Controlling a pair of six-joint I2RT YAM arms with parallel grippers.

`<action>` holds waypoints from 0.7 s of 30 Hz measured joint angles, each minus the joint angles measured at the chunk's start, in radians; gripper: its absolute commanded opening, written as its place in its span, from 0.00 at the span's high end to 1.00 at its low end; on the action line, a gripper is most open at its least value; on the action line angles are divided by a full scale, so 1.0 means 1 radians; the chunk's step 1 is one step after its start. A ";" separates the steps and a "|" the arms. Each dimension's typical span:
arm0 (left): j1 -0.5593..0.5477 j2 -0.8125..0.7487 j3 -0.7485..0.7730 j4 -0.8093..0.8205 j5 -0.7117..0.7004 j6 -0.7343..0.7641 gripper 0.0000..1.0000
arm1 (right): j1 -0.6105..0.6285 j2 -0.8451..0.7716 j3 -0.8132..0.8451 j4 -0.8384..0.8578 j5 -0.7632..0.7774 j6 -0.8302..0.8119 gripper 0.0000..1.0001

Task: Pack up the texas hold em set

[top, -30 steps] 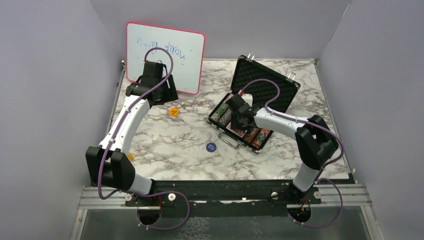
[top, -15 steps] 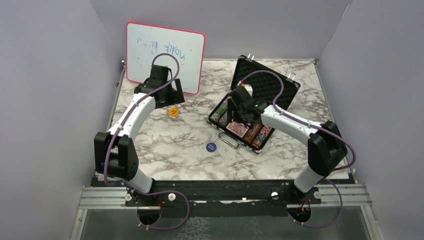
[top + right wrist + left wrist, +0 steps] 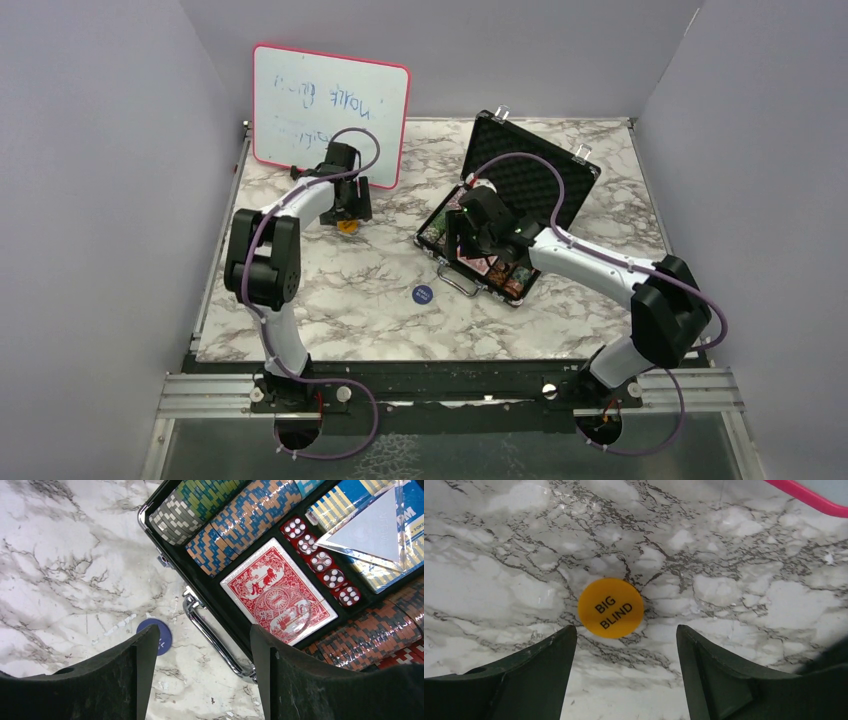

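Both arms have swung inward: the left gripper point(image 3: 624, 632) now hovers over the orange button point(image 3: 610, 608), the right gripper point(image 3: 201, 632) over the case point(image 3: 212, 597) front. Chip stacks point(image 3: 235, 515), cards point(image 3: 277, 597) and dice point(image 3: 320, 560) sit packed; both buttons remain outside, the lid open. Each pair of fingers gapes wide, empty. The orange button lies just ahead of the left fingertips, seemingly untouched; the blue button point(image 3: 156, 636) sits beside one right finger.

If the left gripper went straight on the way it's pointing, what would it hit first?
Probably the orange BIG BLIND button, flat on the marble table just ahead of the open left gripper; depth is unclear.
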 measured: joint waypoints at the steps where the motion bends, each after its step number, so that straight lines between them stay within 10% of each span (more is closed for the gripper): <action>1: 0.000 0.027 0.011 -0.001 -0.006 0.000 0.24 | 0.000 -0.011 -0.012 0.013 -0.003 0.000 0.31; 21: 0.000 0.124 0.051 0.005 -0.069 -0.020 0.35 | 0.000 0.022 0.005 0.106 -0.004 -0.016 0.35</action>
